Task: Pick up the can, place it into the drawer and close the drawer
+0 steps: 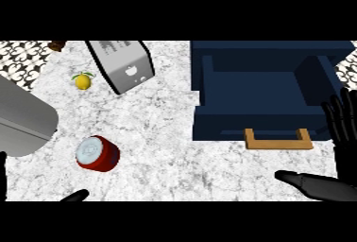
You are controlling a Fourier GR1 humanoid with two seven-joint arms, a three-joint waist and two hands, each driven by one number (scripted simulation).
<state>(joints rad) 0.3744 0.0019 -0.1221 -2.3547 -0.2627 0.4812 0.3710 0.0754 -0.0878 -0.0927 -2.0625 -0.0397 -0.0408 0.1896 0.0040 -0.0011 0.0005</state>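
Red can (97, 153) on the marble table (174, 158), lower left of frame, ungrasped; navy drawer (216, 125) open at upper right. Right hand (327, 186) at right edge, fingers straight, empty; left hand (75, 195) barely showing, state untellable. Pick-up step seemingly not yet begun: calls for reaching and curling round the can

My right hand (327, 186) sits at the view's right edge and is open. Its fingers (342, 118) are straight and point up the frame, the thumb spread out toward the left. It holds nothing. My left hand (75, 195) shows only as two dark slivers at the lower left; the rest lies outside the view.
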